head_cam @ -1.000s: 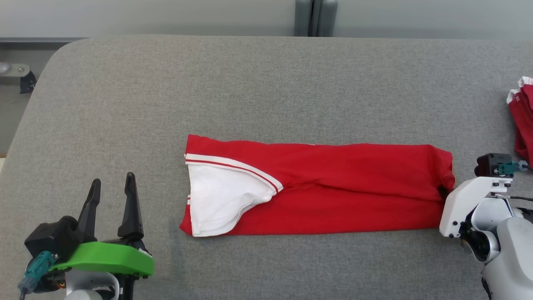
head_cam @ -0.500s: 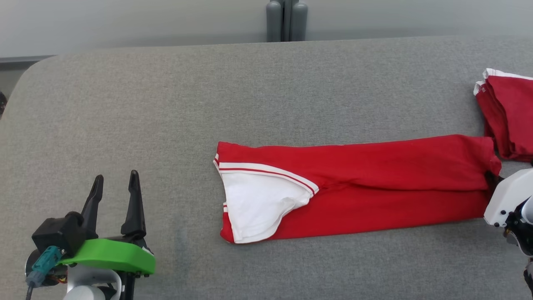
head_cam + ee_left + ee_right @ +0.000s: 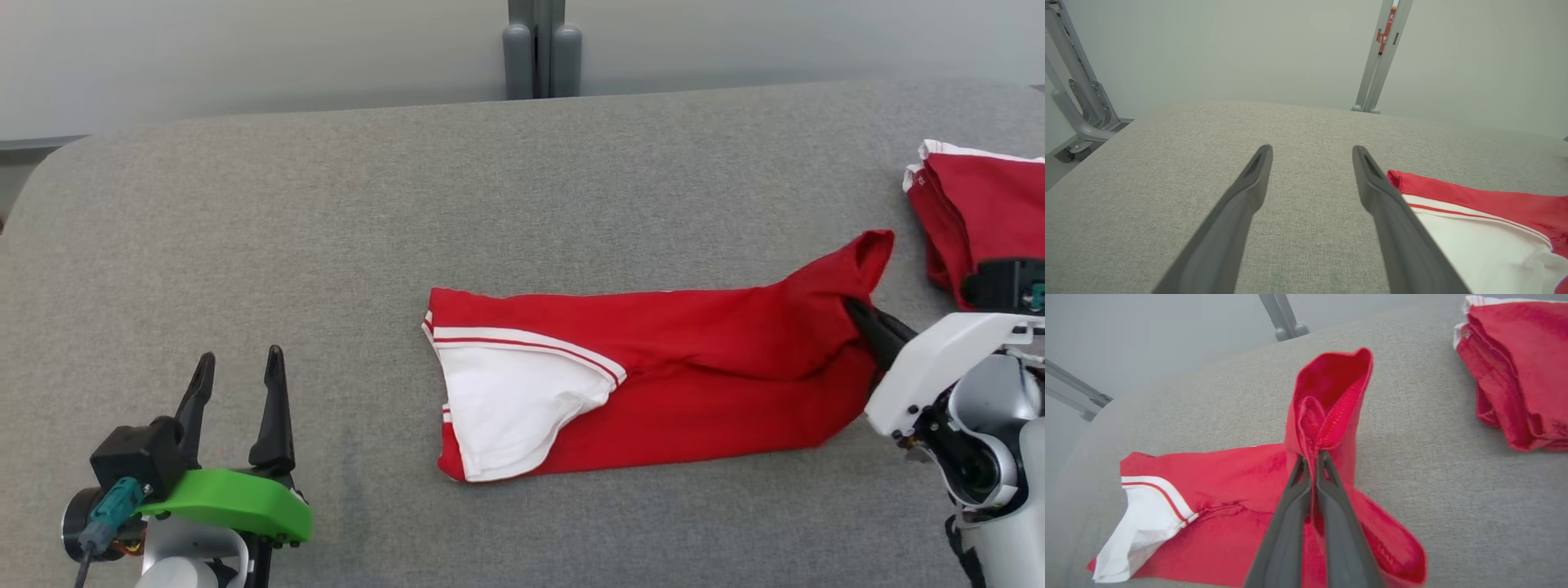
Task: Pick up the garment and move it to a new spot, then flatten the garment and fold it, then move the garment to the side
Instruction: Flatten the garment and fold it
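Observation:
A red garment (image 3: 694, 384) with a white sleeve (image 3: 506, 408) lies folded into a long strip across the grey table (image 3: 408, 204). My right gripper (image 3: 857, 314) is shut on the strip's right end, which stands lifted off the table. In the right wrist view the two fingers (image 3: 1312, 457) pinch the red hem (image 3: 1331, 396), which rises above them. My left gripper (image 3: 241, 367) hovers open at the lower left, well apart from the garment. Its left wrist view shows the spread fingers (image 3: 1310, 153) over bare table, with the garment's white sleeve (image 3: 1474, 245) to their right.
A second folded red garment (image 3: 980, 212) lies at the table's right edge, close behind my right wrist, and shows as a stack (image 3: 1515, 367) in the right wrist view. A grey post (image 3: 539, 49) stands behind the table's far edge.
My right gripper has shut on the garment's right end and raised it from the table. The camera has shifted, so the scene sits differently. The left gripper has stayed open.

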